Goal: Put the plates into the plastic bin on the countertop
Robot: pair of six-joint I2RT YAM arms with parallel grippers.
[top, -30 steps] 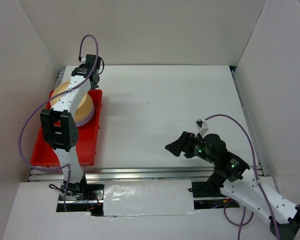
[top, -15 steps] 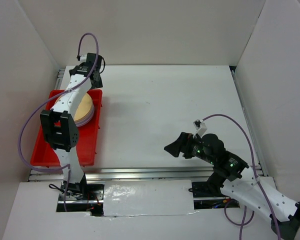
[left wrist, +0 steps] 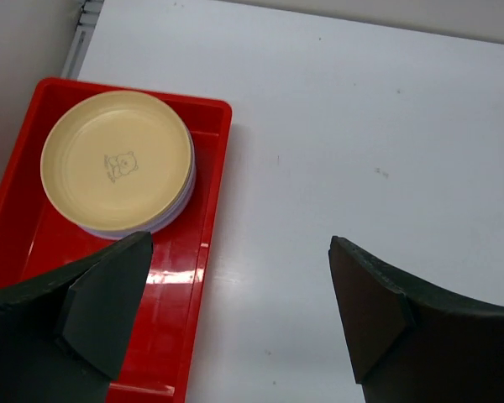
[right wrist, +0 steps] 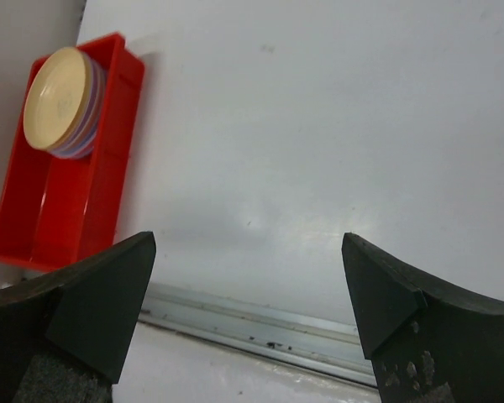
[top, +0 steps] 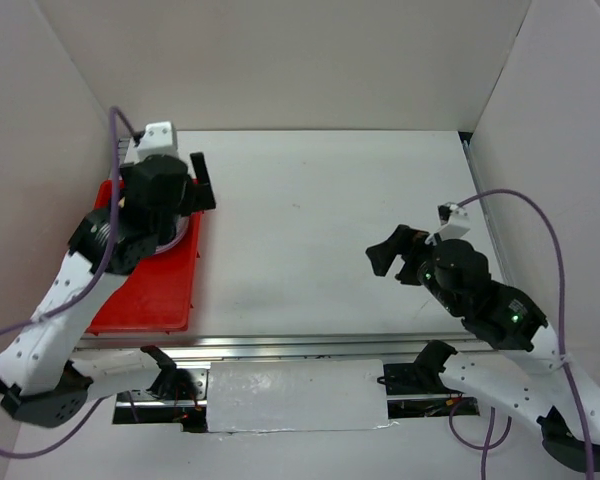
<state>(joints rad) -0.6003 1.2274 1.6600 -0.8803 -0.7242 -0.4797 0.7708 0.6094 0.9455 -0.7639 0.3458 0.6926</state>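
A stack of plates [left wrist: 118, 159] with a pale yellow one on top and purple rims beneath lies in the far end of the red plastic bin [left wrist: 175, 281]. The same plates [right wrist: 63, 96] and bin [right wrist: 63, 214] show at the upper left of the right wrist view. From above, my left arm covers most of the stack [top: 175, 236]. My left gripper [left wrist: 239, 311] hovers open and empty over the bin's right wall, well above the white countertop [top: 330, 220]. The right gripper [right wrist: 248, 302] is open and empty above the near right part of the countertop [right wrist: 319, 126].
A metal rail [top: 280, 345] runs along the near edge of the countertop, and another lies along the right side [top: 490, 230]. White walls stand close on the left, back and right. The bin's near half [top: 145, 295] holds nothing.
My left gripper let go of the top plate, opened, and the arm rose and drew back toward the near side. The right arm lifted and shifted to the right.
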